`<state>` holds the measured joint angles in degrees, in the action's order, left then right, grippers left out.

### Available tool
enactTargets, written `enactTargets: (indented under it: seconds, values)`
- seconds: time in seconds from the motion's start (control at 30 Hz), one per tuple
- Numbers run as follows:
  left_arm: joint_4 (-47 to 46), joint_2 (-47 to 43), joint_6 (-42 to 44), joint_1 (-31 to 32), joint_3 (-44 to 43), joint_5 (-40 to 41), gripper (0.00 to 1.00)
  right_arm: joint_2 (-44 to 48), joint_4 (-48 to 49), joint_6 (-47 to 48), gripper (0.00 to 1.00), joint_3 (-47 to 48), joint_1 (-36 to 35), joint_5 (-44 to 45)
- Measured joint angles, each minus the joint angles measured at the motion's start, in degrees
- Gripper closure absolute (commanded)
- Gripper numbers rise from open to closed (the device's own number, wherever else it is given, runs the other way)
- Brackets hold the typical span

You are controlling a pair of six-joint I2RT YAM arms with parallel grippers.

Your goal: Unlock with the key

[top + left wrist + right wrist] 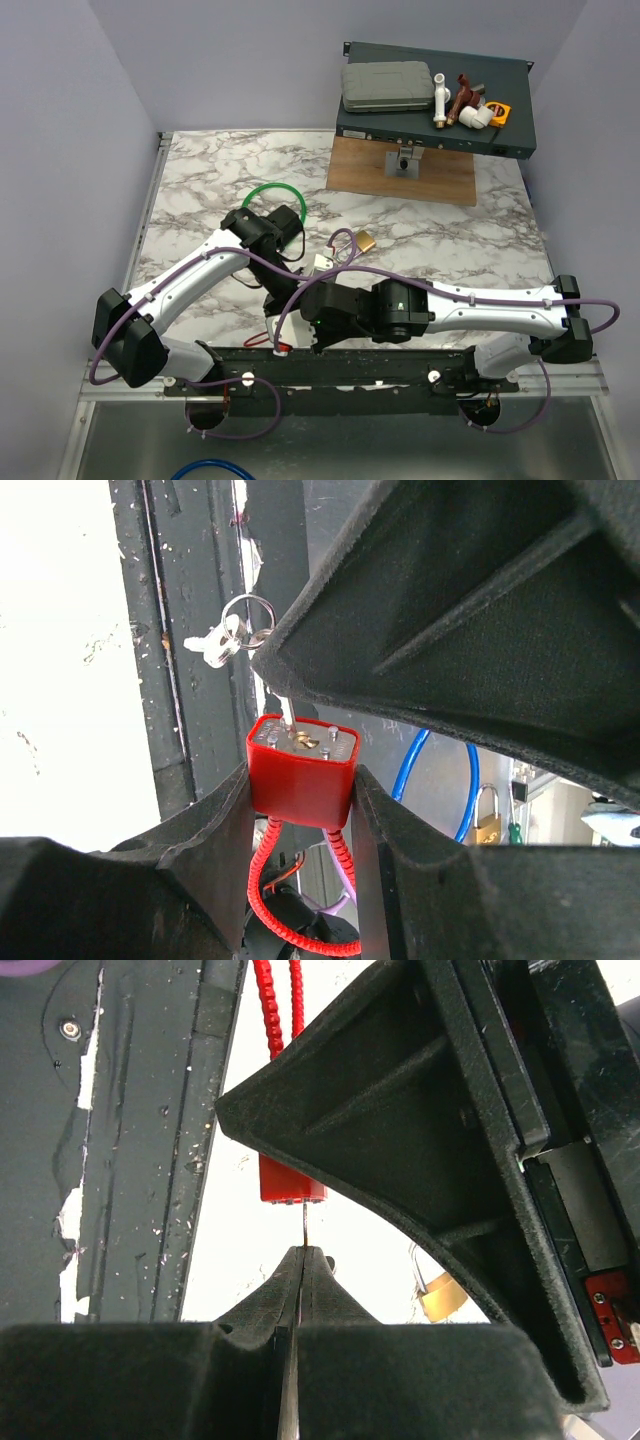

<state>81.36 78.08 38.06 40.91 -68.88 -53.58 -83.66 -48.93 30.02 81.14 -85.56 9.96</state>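
Left wrist: left gripper (300, 798), partly open, clamps the red padlock (300, 768) steady so my right gripper (303, 1258), pinched shut on the key (303, 1228), can turn it.

On the marble worktop (200, 190) a green cable loop (272, 187) lies left of centre, a brass padlock (367, 241) mid-frame, and a wooden board (440, 180) below a dark rack unit (430, 135) upper right.

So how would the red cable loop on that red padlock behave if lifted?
The red cable loop curves loosely out of the red padlock, so it probably flops and swings. Its ribbed jacket likely resists slipping. It looks thin, so probably light.
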Motion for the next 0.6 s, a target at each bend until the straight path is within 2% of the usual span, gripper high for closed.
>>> enactTargets:
  seconds: [0.6]
  values:
    - [-2.71, 0.96, -4.50, 0.00, 0.00, 3.06, 1.00, -0.22, -0.02, -0.02, 1.00, 0.35, 0.00, -0.04]
